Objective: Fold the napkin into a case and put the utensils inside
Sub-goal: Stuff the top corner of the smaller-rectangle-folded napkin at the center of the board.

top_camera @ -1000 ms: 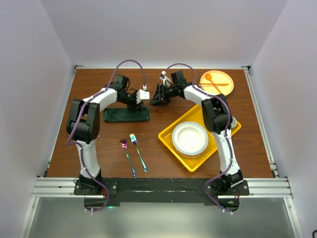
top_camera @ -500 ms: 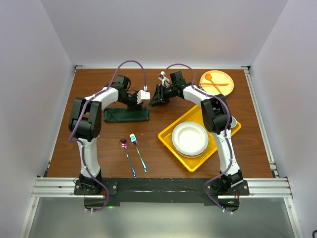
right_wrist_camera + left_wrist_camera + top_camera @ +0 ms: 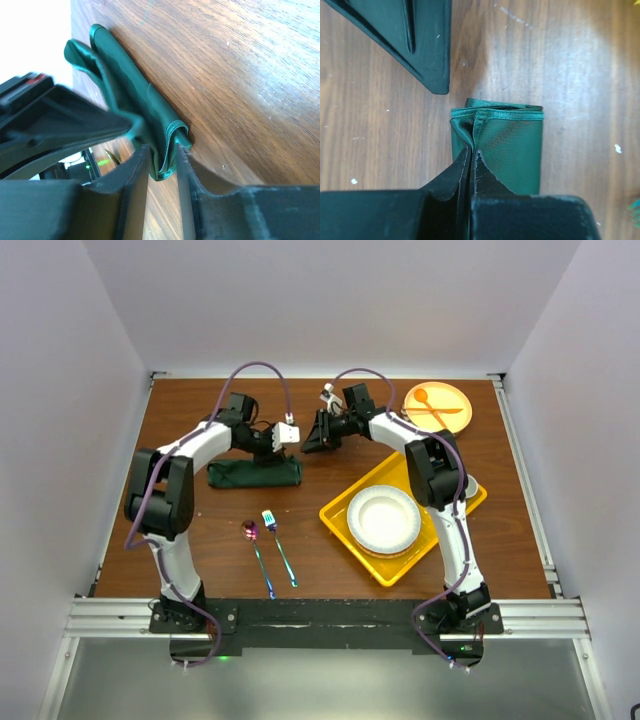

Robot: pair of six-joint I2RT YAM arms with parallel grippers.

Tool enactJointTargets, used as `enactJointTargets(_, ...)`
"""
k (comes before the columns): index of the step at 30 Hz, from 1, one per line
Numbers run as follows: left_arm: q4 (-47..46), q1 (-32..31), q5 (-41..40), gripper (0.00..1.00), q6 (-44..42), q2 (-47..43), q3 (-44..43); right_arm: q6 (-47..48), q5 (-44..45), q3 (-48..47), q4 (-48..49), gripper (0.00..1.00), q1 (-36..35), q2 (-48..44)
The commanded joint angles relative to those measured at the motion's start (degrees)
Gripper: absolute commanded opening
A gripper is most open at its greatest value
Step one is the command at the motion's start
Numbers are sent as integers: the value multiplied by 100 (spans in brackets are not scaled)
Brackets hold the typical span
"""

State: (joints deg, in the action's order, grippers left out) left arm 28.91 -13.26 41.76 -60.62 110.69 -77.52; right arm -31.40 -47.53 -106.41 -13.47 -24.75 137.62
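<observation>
Two grippers are working at the right end of the napkin (image 3: 255,473), which is lying folded into a narrow strip on the table (image 3: 310,490). The left gripper (image 3: 471,150) is pinching a raised fold at that end, fingers closed tight on cloth. The right gripper (image 3: 162,160) is hanging at the same end, fingers narrowly apart and closing around a fold, its black finger crowding the left wrist view. Nearer the arm bases than the napkin, the iridescent spoon (image 3: 259,560) and fork (image 3: 282,552) are lying side by side. Right of the napkin, a yellow tray (image 3: 385,570) is carrying a white plate (image 3: 383,518). Farther right and back, an orange plate (image 3: 450,395) is holding orange cutlery (image 3: 432,410).
</observation>
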Motion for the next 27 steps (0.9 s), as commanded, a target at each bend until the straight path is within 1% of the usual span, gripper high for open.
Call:
enactJointTargets(1,-315,-72,131,0,85,-522,324,-226,-107,-143,231,22,-91,1)
enactJointTargets(4,-350,-116,122,0,112,-619,482,-209,-108,-99,144,16,-205,-34)
enactJointTargets(10,-429,-160,61,0,42,-882,852,-77,155,-108,-251,11,-372,63)
enactJointTargets(12,-465,-169,52,0,15,-970,1018,-16,287,-187,-374,10,-372,124)
enactJointTargets(17,-579,-212,-36,0,-46,-1216,1344,-51,244,-275,-323,10,-381,221)
enactJointTargets(21,-1026,-274,-246,0,50,-1427,1721,-7,139,-328,-270,10,-434,134)
enactJointTargets(26,-1334,-309,-414,0,366,-1445,1863,186,68,-328,-392,10,-539,10)
enactJointTargets(27,-1465,-318,-458,0,410,-1437,1889,230,86,-363,-541,11,-548,28)
